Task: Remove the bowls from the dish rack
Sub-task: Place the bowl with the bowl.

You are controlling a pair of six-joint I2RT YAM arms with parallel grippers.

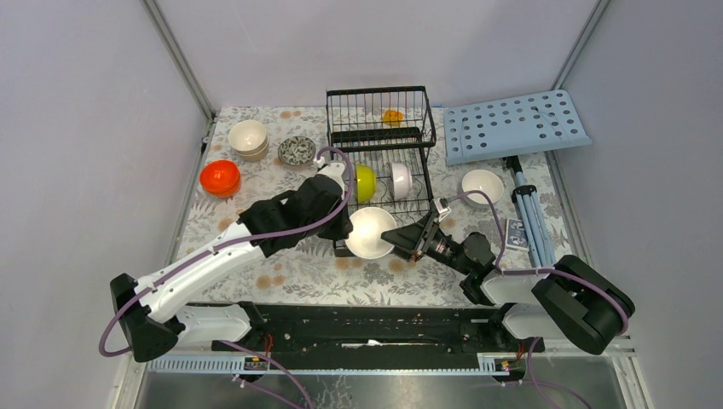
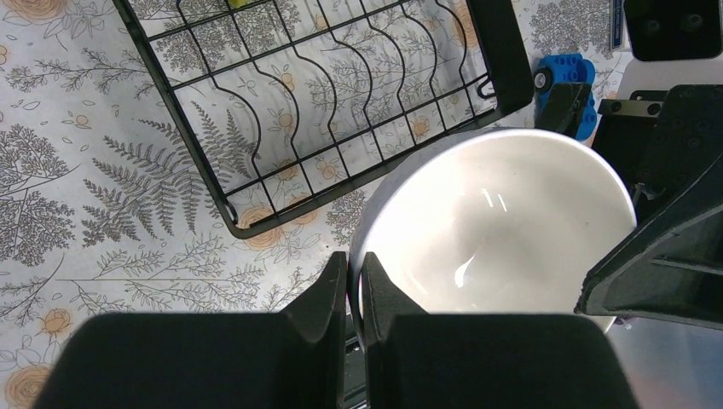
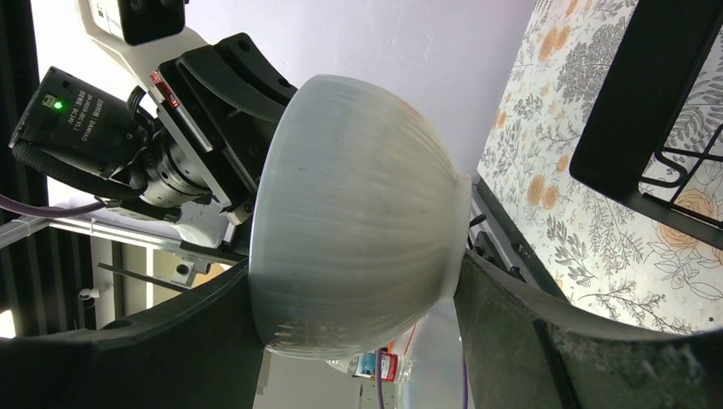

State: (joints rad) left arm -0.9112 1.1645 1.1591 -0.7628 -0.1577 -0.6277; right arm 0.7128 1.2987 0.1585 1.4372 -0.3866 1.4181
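one white bowl (image 1: 368,235) held by left pincer (image 2: 355,271), right pincer (image 1: 397,238)

Enclosure: plain pale lilac-grey walls (image 1: 77,102); aluminium corner posts (image 1: 179,60); fern-and-flower printed tablecloth (image 1: 298,273), cream ground; even, diffuse lighting.

We find the top view bright and even, lit from above, with only soft shadows under the dish rack (image 1: 379,145). In the left wrist view a small glare streak sits inside the white bowl (image 2: 503,230), and the left gripper (image 2: 354,262) is featureless black. In the right wrist view the bowl's outside looks soft and streaky, and the upper left corner is washed out.
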